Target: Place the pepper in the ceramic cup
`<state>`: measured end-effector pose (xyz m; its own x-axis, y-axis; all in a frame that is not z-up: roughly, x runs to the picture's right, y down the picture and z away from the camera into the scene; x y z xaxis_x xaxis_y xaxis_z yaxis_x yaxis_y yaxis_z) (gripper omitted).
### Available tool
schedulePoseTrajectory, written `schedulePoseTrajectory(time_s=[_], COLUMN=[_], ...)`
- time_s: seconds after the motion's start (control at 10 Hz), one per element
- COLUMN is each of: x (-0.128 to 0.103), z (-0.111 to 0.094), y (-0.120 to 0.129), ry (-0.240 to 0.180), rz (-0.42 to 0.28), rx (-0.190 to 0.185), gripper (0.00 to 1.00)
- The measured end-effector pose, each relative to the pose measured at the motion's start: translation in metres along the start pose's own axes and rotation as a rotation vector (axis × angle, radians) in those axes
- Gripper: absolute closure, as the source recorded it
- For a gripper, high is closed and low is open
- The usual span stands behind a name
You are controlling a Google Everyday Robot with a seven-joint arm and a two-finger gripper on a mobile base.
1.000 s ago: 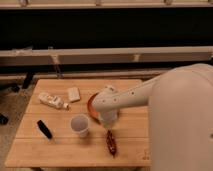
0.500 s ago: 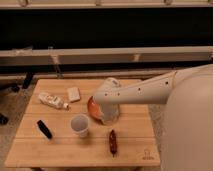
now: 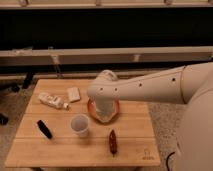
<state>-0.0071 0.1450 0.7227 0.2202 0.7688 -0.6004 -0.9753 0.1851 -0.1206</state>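
Note:
The pepper (image 3: 113,141) is a slender dark red-brown piece lying on the wooden table (image 3: 60,150) near its front edge, right of centre. The ceramic cup (image 3: 80,125) is small, pale and upright, to the left of the pepper and a little further back. My gripper (image 3: 104,113) hangs down from the white arm (image 3: 145,87) over the orange bowl, behind the pepper and to the right of the cup. It touches neither of them, and the pepper lies free on the table.
An orange bowl (image 3: 116,109) sits mid-table, partly hidden by my gripper. A black oblong object (image 3: 44,129) lies at the front left. A plastic bottle (image 3: 53,101) lies on its side at the back left, with a small white block (image 3: 74,94) beside it. A dark bench stands behind the table.
My arm has risen, taking the gripper almost straight up. The pepper has turned slightly, and the cup has not moved.

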Motion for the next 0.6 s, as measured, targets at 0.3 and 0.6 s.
schedulePoseTrajectory(time_s=[0.3, 0.6], x=[-0.013, -0.011], z=[-0.018, -0.007], y=[0.016, 0.002], ry=[0.000, 0.059], rz=[-0.013, 0.046], rx=[0.000, -0.017], gripper=[0.83, 0.52])
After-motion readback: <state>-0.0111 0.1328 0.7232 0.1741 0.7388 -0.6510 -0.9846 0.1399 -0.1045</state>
